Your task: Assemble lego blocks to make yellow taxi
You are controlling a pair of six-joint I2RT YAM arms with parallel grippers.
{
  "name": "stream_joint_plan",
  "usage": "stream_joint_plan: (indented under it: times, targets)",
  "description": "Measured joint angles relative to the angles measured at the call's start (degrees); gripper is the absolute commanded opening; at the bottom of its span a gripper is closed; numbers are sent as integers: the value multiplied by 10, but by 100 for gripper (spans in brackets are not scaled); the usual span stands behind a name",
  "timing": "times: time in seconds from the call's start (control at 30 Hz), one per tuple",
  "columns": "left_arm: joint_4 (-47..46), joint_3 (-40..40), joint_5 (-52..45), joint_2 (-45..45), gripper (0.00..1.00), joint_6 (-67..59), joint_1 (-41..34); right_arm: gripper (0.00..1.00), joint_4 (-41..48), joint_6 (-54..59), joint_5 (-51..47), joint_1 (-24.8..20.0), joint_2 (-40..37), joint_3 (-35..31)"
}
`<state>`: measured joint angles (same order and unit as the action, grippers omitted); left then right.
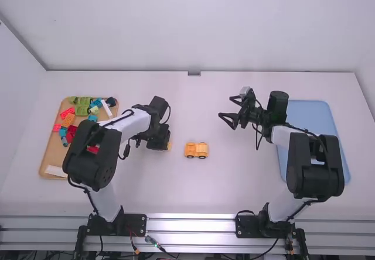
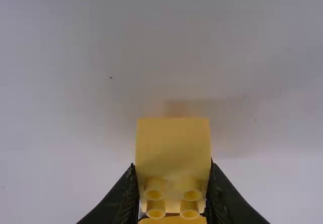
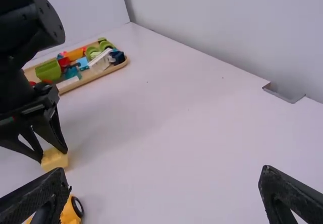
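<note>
I have my left gripper's (image 1: 158, 140) fingers closed on a yellow block (image 2: 173, 148), near an orange car (image 1: 196, 149) on the counter (image 1: 234, 181); my right gripper's (image 1: 226, 108) stand wide open, empty.

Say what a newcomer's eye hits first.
Probably the wheeled yellow-orange vehicle piece, mid-table between the arms. Next, the yellow studded block in the left arm's jaws, just left of it. Then the tan tray of multicoloured pieces, far left.
</note>
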<state>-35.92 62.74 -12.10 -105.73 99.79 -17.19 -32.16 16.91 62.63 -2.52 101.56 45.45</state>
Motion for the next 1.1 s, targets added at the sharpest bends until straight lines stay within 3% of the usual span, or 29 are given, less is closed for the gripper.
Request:
stream_joint_plan:
  times: [0.17, 0.47, 0.6, 0.73, 0.83, 0.9, 0.97, 1.07, 1.1]
  targets:
    - [2, 0, -8, 0, 4, 0, -2, 99, 0, 0, 0, 0, 0, 0]
    - [2, 0, 2, 0, 8, 29, -24, 99, 0, 0, 0, 0, 0, 0]
    - [13, -2, 3, 0, 15, 42, -26, 99, 0, 0, 0, 0, 0, 0]
    - [54, -25, 3, 0, 8, 61, -25, 99, 0, 0, 0, 0, 0, 0]
    - [89, -44, -3, 2, 9, 65, -25, 99, 0, 0, 0, 0, 0, 0]
    - [101, -47, -4, 4, 14, 67, -25, 99, 0, 0, 0, 0, 0, 0]
    - [111, -50, -6, 5, 26, 68, -25, 99, 0, 0, 0, 0, 0, 0]
    - [124, -56, -10, 5, 80, 69, -26, 99, 0, 0, 0, 0, 0, 0]
    - [124, -57, -11, 5, 80, 70, -26, 99, 0, 0, 0, 0, 0, 0]
